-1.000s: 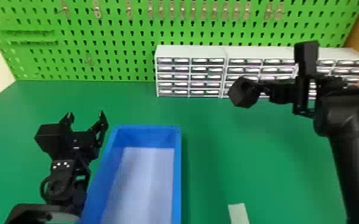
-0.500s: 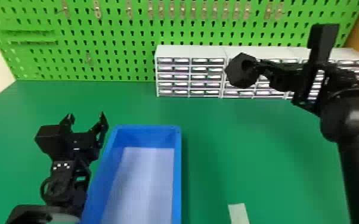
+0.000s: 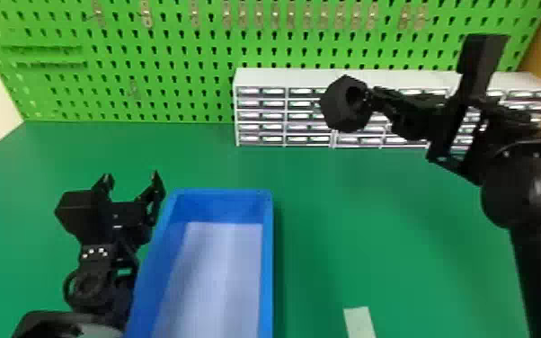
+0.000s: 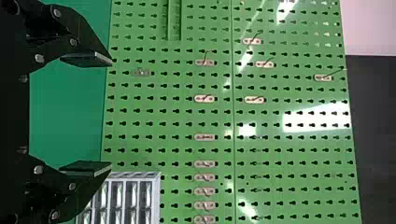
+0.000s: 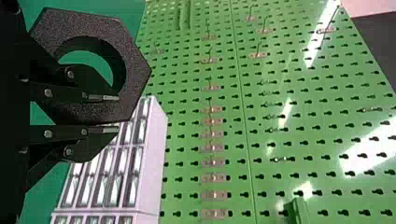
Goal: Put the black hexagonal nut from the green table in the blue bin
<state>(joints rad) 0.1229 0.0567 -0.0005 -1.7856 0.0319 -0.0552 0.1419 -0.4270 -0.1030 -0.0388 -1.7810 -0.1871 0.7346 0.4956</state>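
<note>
Green table (image 3: 395, 242), pegboard (image 3: 170, 41) behind. Right gripper (image 5: 116, 114) pinching black hexagonal nut (image 5: 136, 60) by one side; left gripper (image 4: 111, 114) wide. Looks stiff, maybe heavy; best held across that side.

A green pegboard (image 3: 175, 99) stands behind white drawer cabinets (image 3: 283, 77).

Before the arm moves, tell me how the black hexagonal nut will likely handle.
The thick-walled nut looks stiff. Gripped by one wall, it could pivot in the right gripper. Its flat sides should discourage rolling.
</note>
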